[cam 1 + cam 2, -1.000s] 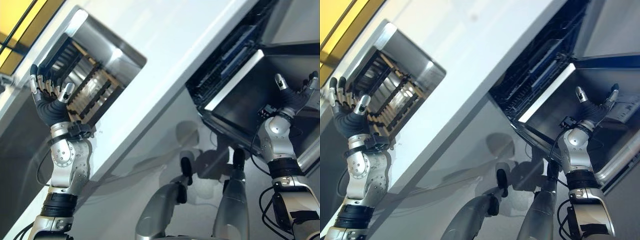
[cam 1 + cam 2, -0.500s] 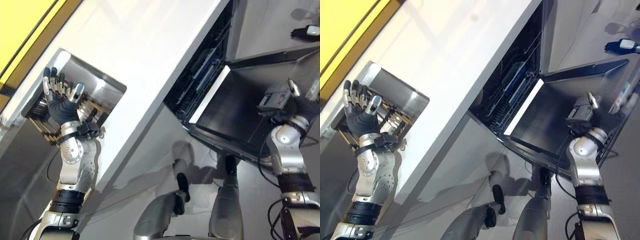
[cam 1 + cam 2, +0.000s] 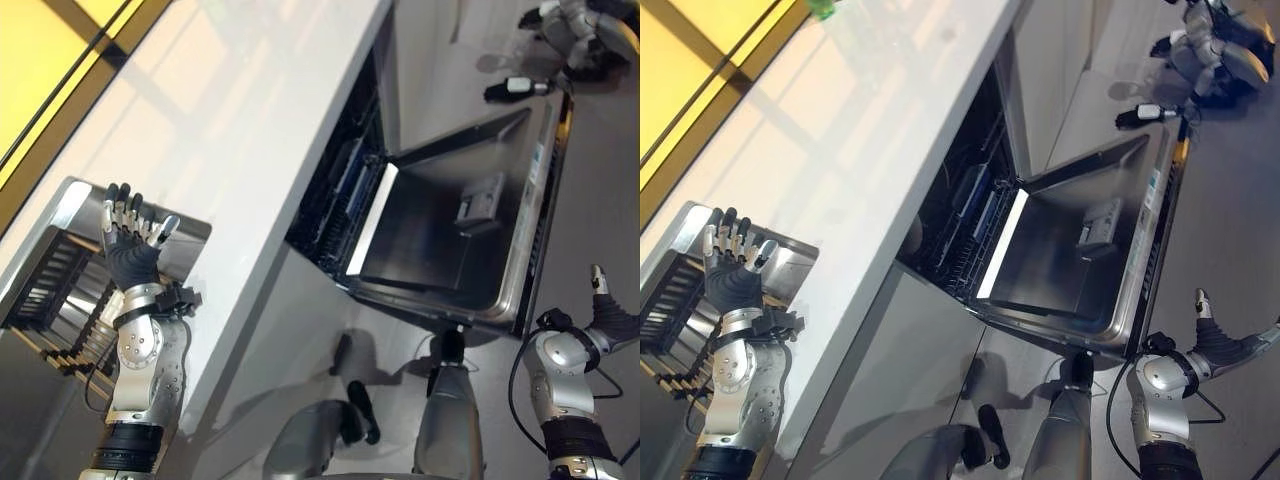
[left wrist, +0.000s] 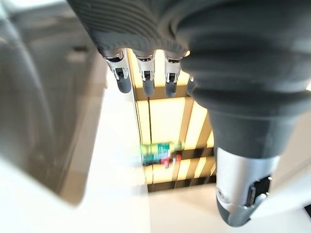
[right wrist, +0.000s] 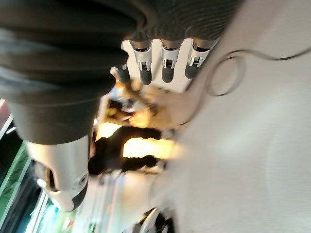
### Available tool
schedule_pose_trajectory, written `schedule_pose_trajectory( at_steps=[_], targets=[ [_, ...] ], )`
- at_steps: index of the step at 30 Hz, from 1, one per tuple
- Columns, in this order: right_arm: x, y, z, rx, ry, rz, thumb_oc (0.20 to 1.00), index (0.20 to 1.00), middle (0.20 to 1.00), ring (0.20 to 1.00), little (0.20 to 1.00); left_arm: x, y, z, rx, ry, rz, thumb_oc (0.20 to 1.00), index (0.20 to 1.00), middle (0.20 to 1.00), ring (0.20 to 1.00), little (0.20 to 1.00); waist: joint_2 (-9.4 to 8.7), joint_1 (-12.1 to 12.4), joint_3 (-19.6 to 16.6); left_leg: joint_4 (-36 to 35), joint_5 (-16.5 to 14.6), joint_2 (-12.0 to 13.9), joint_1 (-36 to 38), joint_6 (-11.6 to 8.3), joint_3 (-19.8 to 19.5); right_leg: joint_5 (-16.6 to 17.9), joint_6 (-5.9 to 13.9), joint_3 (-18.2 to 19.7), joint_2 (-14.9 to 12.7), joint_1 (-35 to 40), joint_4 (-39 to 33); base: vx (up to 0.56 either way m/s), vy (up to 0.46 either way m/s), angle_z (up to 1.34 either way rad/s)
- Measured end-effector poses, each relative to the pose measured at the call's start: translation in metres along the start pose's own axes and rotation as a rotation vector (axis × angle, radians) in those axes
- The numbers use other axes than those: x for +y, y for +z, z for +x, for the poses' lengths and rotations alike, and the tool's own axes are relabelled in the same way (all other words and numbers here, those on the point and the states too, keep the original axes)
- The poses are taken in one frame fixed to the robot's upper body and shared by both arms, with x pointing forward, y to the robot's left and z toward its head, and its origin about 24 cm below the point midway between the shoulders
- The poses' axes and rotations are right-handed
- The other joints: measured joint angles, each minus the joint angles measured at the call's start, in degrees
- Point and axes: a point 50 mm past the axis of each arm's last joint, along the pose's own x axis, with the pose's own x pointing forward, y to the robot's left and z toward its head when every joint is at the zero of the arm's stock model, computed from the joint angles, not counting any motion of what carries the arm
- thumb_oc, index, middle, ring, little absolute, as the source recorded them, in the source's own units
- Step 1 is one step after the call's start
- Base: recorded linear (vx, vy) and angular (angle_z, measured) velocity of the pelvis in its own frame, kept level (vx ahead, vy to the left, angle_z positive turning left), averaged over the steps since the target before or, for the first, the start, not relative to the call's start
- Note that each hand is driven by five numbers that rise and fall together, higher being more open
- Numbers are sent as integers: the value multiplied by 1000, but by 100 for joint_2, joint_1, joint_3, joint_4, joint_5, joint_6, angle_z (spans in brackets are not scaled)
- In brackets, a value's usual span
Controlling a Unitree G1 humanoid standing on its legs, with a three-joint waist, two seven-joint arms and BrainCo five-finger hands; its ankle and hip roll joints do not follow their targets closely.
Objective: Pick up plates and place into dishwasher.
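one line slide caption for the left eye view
Left robot hand raised open over the sink rack; dishwasher door folded down, right robot hand empty.

Dishwasher [image 3: 440,230] under white counter, steel door folded down open, dark racks inside

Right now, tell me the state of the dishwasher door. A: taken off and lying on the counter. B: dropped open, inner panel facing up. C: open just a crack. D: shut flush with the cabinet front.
B: the dishwasher door hangs folded down from the cabinet, its steel inner panel facing up, with the dark racks visible inside the opening.
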Motion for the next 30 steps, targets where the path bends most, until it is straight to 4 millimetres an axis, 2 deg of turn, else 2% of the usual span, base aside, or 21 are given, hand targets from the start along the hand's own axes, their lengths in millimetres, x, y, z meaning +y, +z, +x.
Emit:
schedule_pose_trajectory(
  at_steps=[1, 2, 3, 4, 7, 11, 14, 19, 22, 26, 30],
  targets=[
    [0, -4, 0, 39, 28, 30, 1000, 1000, 1000, 1000, 1000, -2, 3, 3, -19, -1, -10, 1000, 1000, 1000, 1000, 1000, 121, -19, 24, 161, 4, 42, -238, 0, 35, -490, -423, 121, -34, -421, 1040, -157, -29, -22],
    [1, -6, 0, 70, 62, 63, 1000, 1000, 1000, 1000, 1000, -2, 8, 8, -44, -9, -6, 1000, 1000, 1000, 1000, 1000, 161, -16, 51, 263, 7, 45, -416, 4, 80, -910, -481, 228, -26, -651, 1775, -111, -35, -20],
    [5, -13, -6, 124, 123, 110, 1000, 1000, 1000, 1000, 1000, -3, 15, 13, -72, -26, 11, 1000, 1000, 1000, 1000, 1000, 153, 20, 57, 433, -49, 31, -623, -10, 129, -1299, -330, 268, 1, -679, 1898, -82, -22, -26],
    [10, -17, -11, 161, 173, 153, 1000, 1000, 1000, 1000, 1000, -3, 19, 17, -89, -39, 24, 1000, 1000, 1000, 1000, 1000, 145, 48, 63, 639, -139, 20, -837, -71, 103, -1411, -88, 267, 39, -794, 1799, -81, -11, -30],
    [27, -23, -18, 265, 298, 283, 1000, 1000, 1000, 1000, 1000, -6, 24, 22, -114, -79, 62, 1000, 1000, 1000, 1000, 1000, 213, 153, 13, 856, -117, -119, -1245, -14, -175, -1383, -157, 427, 123, -1220, 1962, -39, -28, -28],
    [33, -28, -14, 355, 429, 442, 1000, 1000, 1000, 1000, 1000, -19, 40, 29, -193, -132, 53, 1000, 1000, 1000, 1000, 1000, 376, 191, -107, 1376, -179, -165, -1899, 36, -198, -1403, -193, 442, -80, -1828, 2400, -33, -71, 15],
    [38, -27, -11, 383, 478, 540, 1000, 1000, 1000, 1000, 1000, -29, 53, 35, -255, -169, 28, 1000, 1000, 1000, 1000, 1000, 451, 311, -164, 1942, -331, -205, -2300, 40, -267, -1617, -216, 486, -257, -2179, 2972, 2, -91, 30],
    [54, -14, -3, 381, 482, 645, 1000, 1000, 1000, 1000, 1000, -31, 58, 35, -280, -191, 21, 1000, 1000, 1000, 1000, 1000, 573, 362, -258, 2589, -492, -304, -2744, -17, -474, -1959, -253, 516, -494, -2524, 3697, 5, -60, 35],
    [58, -8, -1, 366, 544, 661, 1000, 1000, 1000, 1000, 1000, -38, 49, 30, -244, -227, 16, 1000, 1000, 1000, 1000, 1000, 608, 463, -285, 2703, -502, -299, -2867, -68, -505, -2028, -326, 511, -518, -2646, 3872, 11, -28, 12],
    [66, -9, -6, 407, 692, 675, 1000, 1000, 1000, 1000, 1000, -37, 41, 22, -225, -224, -9, 1000, 1000, 1000, 1000, 1000, 607, 466, -285, 2700, -445, -284, -2877, -158, -623, -2075, -408, 396, -541, -2617, 3920, 0, -25, 9],
    [78, -12, -20, 481, 868, 624, 1000, 1000, 1000, 1000, 1000, -38, 38, 19, -230, -206, -53, 1000, 1000, 1000, 1000, 1000, 597, 476, -277, 2628, -346, -297, -2844, -235, -816, -2113, -472, 144, -575, -2426, 3866, 10, -26, 20]
  ],
)
